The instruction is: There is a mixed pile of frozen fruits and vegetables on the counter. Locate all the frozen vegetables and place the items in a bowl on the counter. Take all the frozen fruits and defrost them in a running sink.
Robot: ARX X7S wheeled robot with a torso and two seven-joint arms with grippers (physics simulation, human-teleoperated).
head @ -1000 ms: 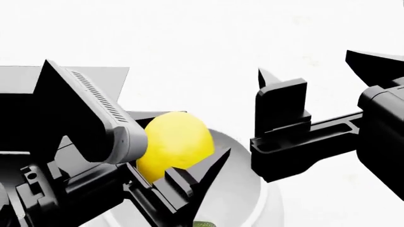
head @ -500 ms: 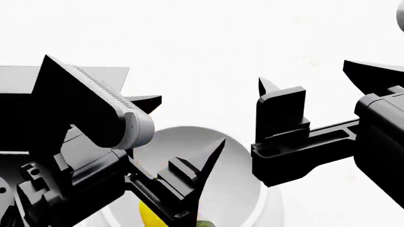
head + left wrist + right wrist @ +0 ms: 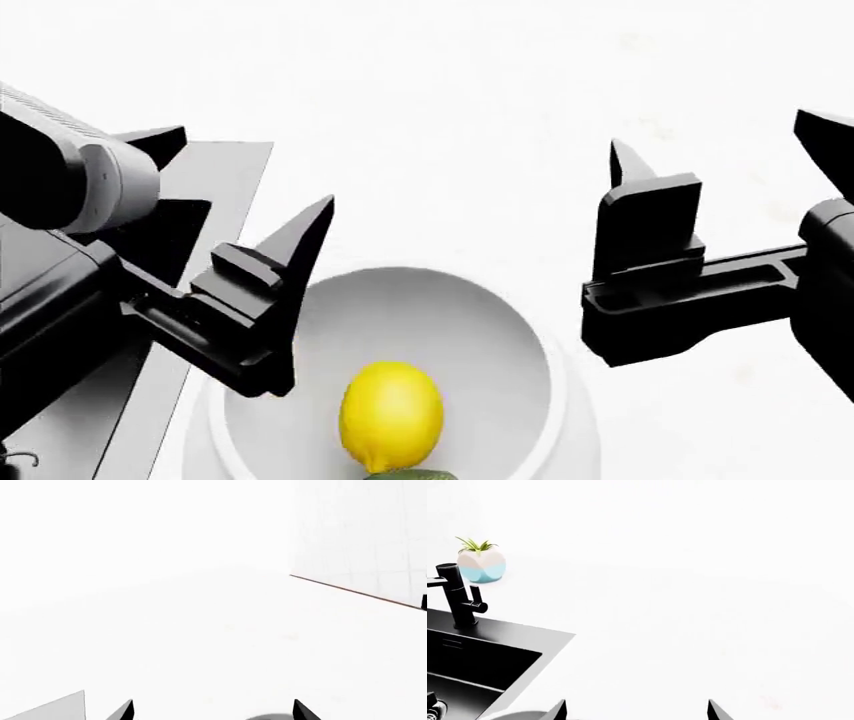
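- The yellow oval [image 3: 390,416] lies loose inside the white bowl [image 3: 527,340], which sits on the white counter [image 3: 441,120] near its front edge.
- A sliver of the dark green lump [image 3: 416,474] shows just beside the yellow piece, touching its lower end, also in the bowl.
- The left gripper [image 3: 240,235] hangs over the bowl's left rim with its jaws spread wide and nothing between them.
- The right gripper [image 3: 727,165] hovers to the right of the bowl, fingers well apart, holding nothing.
- The black sink [image 3: 474,665] is set into the counter on the left side, its black faucet [image 3: 457,600] standing at the back rim.
- A small potted plant [image 3: 480,562] in a white and teal pot stands beyond the faucet, toward the counter's back edge.
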